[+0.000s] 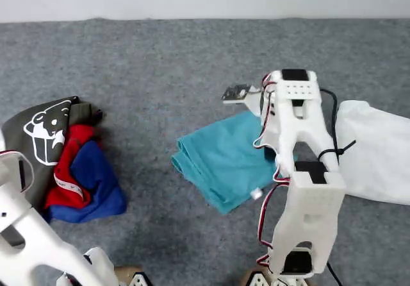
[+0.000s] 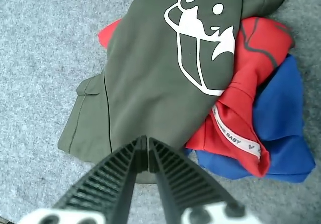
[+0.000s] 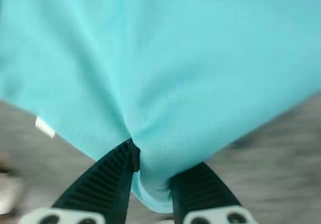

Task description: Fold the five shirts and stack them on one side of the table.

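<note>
White plastic arms (image 1: 301,196), black motors (image 1: 312,169), red-and-white cables (image 1: 262,209), ribbed black fingers (image 2: 118,176).

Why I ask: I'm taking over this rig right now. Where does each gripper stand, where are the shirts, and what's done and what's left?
Left gripper: shut, empty, above the olive shirt.
Right gripper: shut on a fold of the teal shirt, which lies in the middle.
Pile on the left arm's side: olive shirt on top, then the red shirt, then the blue shirt, loosely stacked.
White shirt: lying loose on the right arm's side.
Done: three shirts piled.
Left: finish the teal shirt's fold and stack it, then fold and stack the white shirt. The pile may need tidying.
</note>
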Controlling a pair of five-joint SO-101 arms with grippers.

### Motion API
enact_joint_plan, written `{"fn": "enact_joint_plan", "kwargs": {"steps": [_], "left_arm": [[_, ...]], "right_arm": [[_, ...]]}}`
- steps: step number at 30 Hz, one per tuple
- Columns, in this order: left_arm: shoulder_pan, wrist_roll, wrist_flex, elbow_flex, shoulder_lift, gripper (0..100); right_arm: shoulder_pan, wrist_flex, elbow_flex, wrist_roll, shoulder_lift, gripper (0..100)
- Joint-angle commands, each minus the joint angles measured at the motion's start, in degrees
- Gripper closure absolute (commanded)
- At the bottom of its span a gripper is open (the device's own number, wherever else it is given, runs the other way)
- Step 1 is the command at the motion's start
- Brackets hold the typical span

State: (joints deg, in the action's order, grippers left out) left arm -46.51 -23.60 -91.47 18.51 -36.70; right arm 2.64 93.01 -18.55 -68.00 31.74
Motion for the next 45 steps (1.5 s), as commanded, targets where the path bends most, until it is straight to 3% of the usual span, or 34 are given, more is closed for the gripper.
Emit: {"fn": "enact_joint_plan", "kwargs": {"steps": [1, 5, 9, 12, 15, 22, 26, 28, 45], "left_arm": [[0.4, -0.7, 1.2, -0.5, -1.3, 98], [0.4, -0.7, 1.2, -0.5, -1.3, 98], [0.4, -0.7, 1.2, -0.3, -1.3, 98], [0.4, -0.7, 1.2, -0.3, -1.3, 98], [0.4, -0.7, 1.2, -0.3, -1.1, 98], [0.4, -0.7, 1.2, -0.3, -1.1, 98], [0.4, -0.7, 1.0, -0.3, -1.3, 98], [0.2, -0.7, 0.9, -0.3, -1.3, 98], [0.2, -0.7, 0.9, -0.2, -1.2, 98]], "right_arm": [[-0.6, -9.5, -5.0, -7.3, -3.7, 98.9], [0.3, -19.1, -4.9, -9.8, -3.3, 98.9], [0.4, -18.1, -5.3, -7.3, -3.8, 91.5], [0.2, -16.7, -5.3, 3.5, -6.5, 81.4], [1.4, -14.1, -5.3, 14.9, -10.2, 78.2], [7.4, 0.5, -5.3, 35.4, -16.7, 78.5], [11.3, 7.3, -4.9, 44.4, -17.0, 89.3], [12.3, 8.8, -4.8, 46.6, -16.4, 98.9], [12.6, 8.7, 9.7, 55.5, -4.8, 99.0]]}}
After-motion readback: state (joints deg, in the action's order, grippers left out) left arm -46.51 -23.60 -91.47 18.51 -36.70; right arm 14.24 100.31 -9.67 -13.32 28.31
